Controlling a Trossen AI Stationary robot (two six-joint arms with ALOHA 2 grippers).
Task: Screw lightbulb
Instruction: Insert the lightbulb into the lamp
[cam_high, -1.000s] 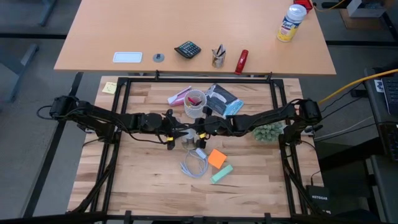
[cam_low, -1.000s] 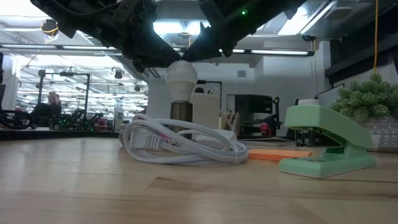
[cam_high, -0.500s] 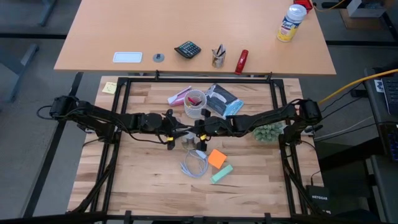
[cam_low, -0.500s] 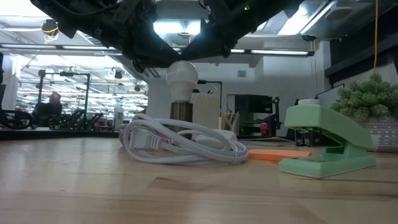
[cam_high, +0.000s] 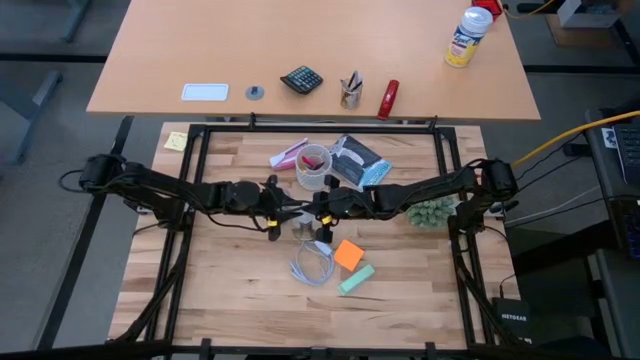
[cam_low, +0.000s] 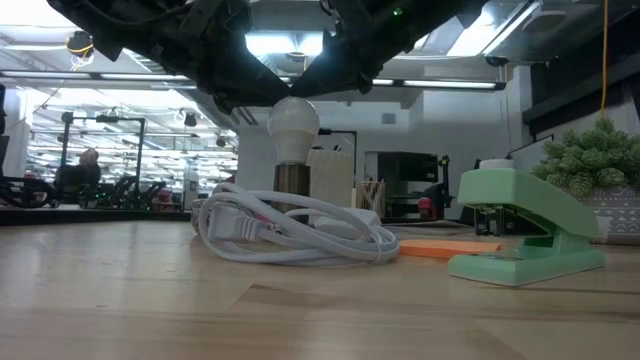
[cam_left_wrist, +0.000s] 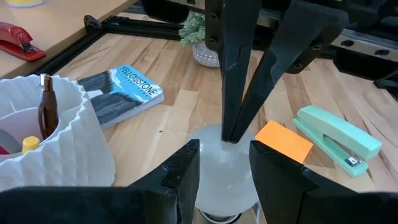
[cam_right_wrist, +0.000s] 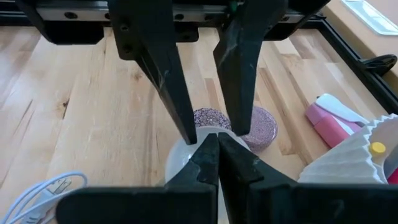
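Observation:
The small white lightbulb (cam_low: 293, 125) stands upright with its narrow base in a dark cylindrical socket (cam_low: 291, 190) on the wooden table, mid-table. My left gripper (cam_left_wrist: 224, 148) reaches in from the table's left, and its two fingers are part open at the bulb's top. From the table's right comes my right gripper (cam_right_wrist: 214, 140), shut, with its joined tips at the bulb's top. In the high view the two grippers (cam_high: 283, 210) (cam_high: 318, 208) meet over the bulb and hide most of it. My left gripper holds its two fingers part open at the bulb's top, coming from the table's left and slanting slightly down. The bulb sits upright with its base in the socket. My right gripper rests its shut fingertips on the bulb's crown (cam_left_wrist: 227, 144), slanting down from the table's right.
A coiled white cord (cam_low: 290, 230) lies just in front of the socket. An orange pad (cam_low: 440, 248) and a green stapler (cam_low: 525, 235) lie to its right. A ribbed white cup (cam_left_wrist: 43, 137), a book (cam_left_wrist: 124, 93) and a small potted plant (cam_high: 432, 212) stand behind and to the right.

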